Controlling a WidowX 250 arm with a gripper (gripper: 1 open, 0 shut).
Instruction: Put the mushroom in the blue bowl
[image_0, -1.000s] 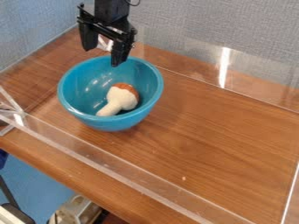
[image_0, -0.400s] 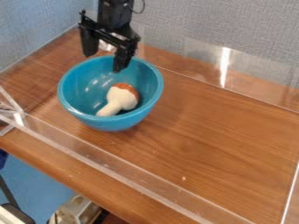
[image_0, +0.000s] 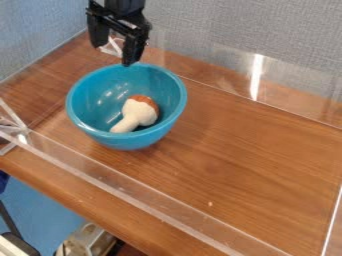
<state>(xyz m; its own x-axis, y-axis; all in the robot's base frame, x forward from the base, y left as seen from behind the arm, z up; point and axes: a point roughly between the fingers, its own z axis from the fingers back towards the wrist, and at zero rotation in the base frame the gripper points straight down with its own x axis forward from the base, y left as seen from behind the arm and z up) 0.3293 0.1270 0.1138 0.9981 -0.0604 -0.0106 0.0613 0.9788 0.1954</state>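
Only one view is given, a camera looking down at an angle on a wooden table (image_0: 227, 140) ringed by a low clear plastic wall (image_0: 174, 185).

The blue bowl (image_0: 100, 120) sits on the wood toward the left of the table, at about ten o'clock from the picture's centre. The mushroom (image_0: 136, 112) lies on its side inside the bowl, a little to the three o'clock side of the bowl's middle. Its orange-brown cap points toward one o'clock and its cream stem runs down toward seven o'clock, resting on the bowl's inner floor.

The gripper (image_0: 116, 45) hangs above the bowl's far rim, at twelve o'clock from the bowl, pointing nearly straight down. Its two dark fingers stand spread apart with empty space between them; it grasps nothing and is clear of both the mushroom and the bowl. Behind it is a blue-grey textured backdrop (image_0: 254, 25).
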